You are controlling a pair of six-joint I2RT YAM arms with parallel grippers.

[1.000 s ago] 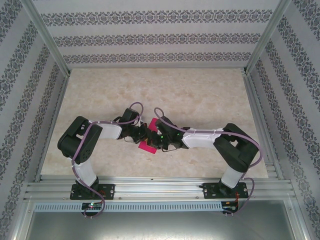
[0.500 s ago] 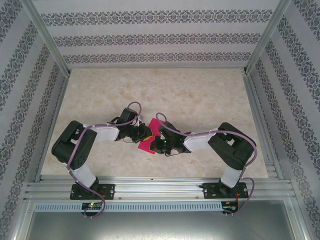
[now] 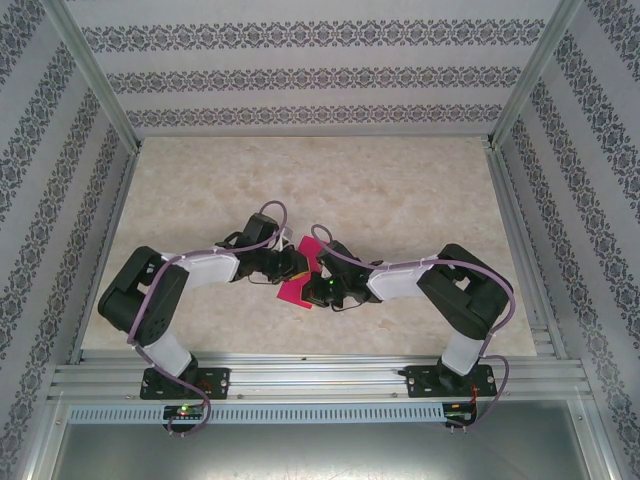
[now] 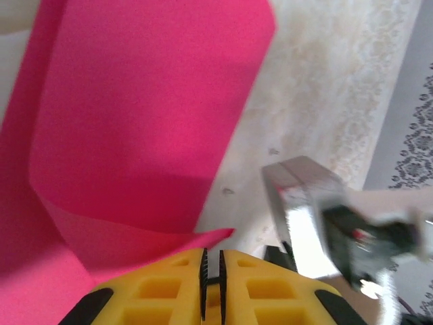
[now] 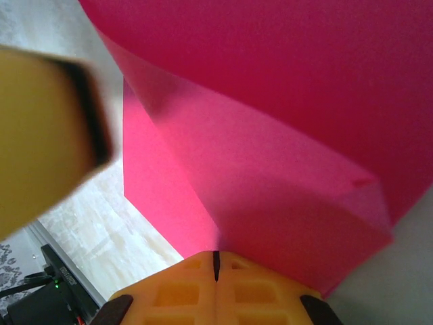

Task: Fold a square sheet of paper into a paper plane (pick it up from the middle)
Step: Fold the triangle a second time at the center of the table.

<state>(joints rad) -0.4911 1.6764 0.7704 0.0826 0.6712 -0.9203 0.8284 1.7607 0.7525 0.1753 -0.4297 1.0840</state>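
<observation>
Right tool (image 5: 216,257) clenches the sheet (image 5: 270,135) lying between it and your left tool (image 4: 211,257), whose grip you cannot judge.

paper (image 3: 295,292): magenta-pink, plain | fingers (image 4: 162,288): yellow, black pads | table (image 3: 400,190): beige marbled | walls (image 3: 300,80): grey floral stripes

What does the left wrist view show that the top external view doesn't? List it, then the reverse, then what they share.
Left wrist adds the close detail: the left gripper, its jaws nearly together with a thin slit, and the square sheet of paper curling up in a fold just ahead of them. Top external adds the layout: the left arm and right arm whole from their bases, and the metal frame. Shared: the pink paper, the marbled table, the patterned wall, the left gripper at the paper's edge.
</observation>
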